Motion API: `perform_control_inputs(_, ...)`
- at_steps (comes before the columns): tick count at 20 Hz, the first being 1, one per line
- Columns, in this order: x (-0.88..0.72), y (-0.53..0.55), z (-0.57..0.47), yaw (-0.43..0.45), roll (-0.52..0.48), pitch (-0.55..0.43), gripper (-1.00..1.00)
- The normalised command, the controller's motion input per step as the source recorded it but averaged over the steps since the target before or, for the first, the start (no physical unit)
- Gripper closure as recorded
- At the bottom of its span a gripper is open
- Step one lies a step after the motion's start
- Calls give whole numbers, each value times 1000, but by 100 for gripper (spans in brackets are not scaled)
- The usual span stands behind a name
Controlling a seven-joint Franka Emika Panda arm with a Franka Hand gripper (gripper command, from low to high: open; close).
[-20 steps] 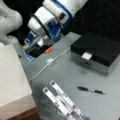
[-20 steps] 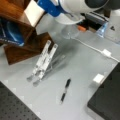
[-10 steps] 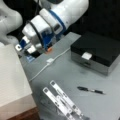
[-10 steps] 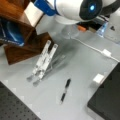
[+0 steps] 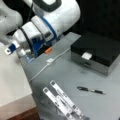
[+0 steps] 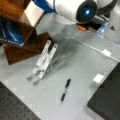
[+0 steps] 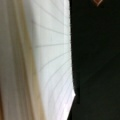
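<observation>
Moved since the earlier frame: arm swung toward 9 o'clock in a front view, carrying the hand (image 5: 22,52) from the bench's back edge to the white block.

- Hand: at 9 o'clock, just above the white block (image 5: 10,77); its fingers are spread.
- Wrist view: pale ribbed surface (image 7: 47,62) very close, likely that block's side.
- Step, as judged: closing in on the block; any next move calls for slow, squared alignment.
- Count:
  - one pen (image 5: 90,90) at 5 o'clock
  - one clear two-rail stand (image 5: 62,101) at 6 o'clock
  - one black box (image 5: 100,50) at 3 o'clock
  - one white cable (image 5: 50,62)
</observation>
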Motion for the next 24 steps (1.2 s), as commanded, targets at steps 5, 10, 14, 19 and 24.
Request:
perform_control_inputs(5,-256,-72,49,230,-130,30,-100)
perform_control_inputs(10,-176,-116,38,225,-104,24,100)
perform_control_inputs(14,-147,-136,20,225,-61,10,100)
perform_control_inputs(19,-109,-137,-2,243,-42,-2,100)
perform_control_inputs(24,-68,-127,-22,265,-40,-13,100)
